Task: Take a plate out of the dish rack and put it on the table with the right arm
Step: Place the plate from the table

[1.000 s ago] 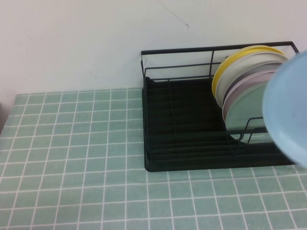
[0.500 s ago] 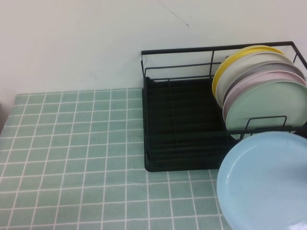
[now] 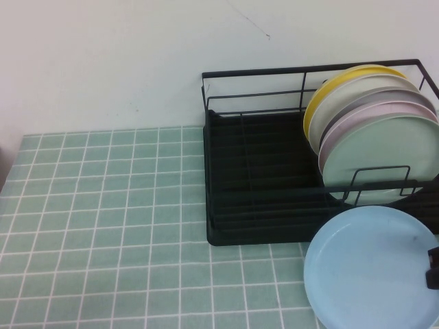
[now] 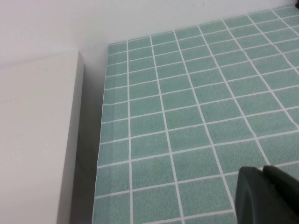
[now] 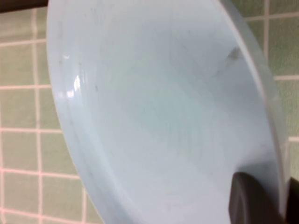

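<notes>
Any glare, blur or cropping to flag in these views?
High view: sharp, even light, the plate and right gripper cropped at the edge. Right wrist view: soft focus, small glare spot on the plate rim. Left wrist view: left gripper blurred over the table.

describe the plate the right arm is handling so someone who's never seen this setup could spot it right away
Find the black dish rack at the back right of the green tiled table. Just in front of its right end, out of the rack, is the light blue plate, face up, with the right gripper at its right rim. The left gripper is far off over bare tiles. The other plates all stand upright in the rack.
</notes>
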Controlling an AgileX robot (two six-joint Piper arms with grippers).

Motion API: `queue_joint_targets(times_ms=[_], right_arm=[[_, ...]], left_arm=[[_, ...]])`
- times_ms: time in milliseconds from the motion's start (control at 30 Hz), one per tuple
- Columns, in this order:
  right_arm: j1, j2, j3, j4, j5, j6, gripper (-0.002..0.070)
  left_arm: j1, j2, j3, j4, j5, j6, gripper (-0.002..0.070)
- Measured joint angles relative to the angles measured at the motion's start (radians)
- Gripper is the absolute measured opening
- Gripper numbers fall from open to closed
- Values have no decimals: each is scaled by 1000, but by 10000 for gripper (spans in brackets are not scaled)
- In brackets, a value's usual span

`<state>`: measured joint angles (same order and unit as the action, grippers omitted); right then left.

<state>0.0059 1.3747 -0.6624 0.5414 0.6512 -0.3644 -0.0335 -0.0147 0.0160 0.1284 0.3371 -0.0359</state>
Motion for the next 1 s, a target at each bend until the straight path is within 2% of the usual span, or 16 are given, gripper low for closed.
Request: queue_joint_targets(times_ms=[367, 433, 633, 733, 867, 933, 1000], right_arm=[[0, 94, 0, 14, -82, -12, 88], [0, 98, 0, 12, -96, -14, 130], [0, 100, 0, 2, -124, 0, 367], [0, 83, 0, -42, -113, 30, 410], [0, -9, 0, -105, -67, 55, 393], [0, -78, 0, -136, -27, 55, 341], [0, -163, 0, -168, 29, 55, 252]], left_arm=[[0, 0, 0, 0, 0, 0, -3], [0, 0, 0, 0, 0, 0, -3], [0, 0, 0, 0, 0, 0, -3], [0, 0, 0, 0, 0, 0, -3], [0, 0, 0, 0, 0, 0, -3], [0, 0, 0, 0, 0, 0, -3], [0, 0, 0, 0, 0, 0, -3]])
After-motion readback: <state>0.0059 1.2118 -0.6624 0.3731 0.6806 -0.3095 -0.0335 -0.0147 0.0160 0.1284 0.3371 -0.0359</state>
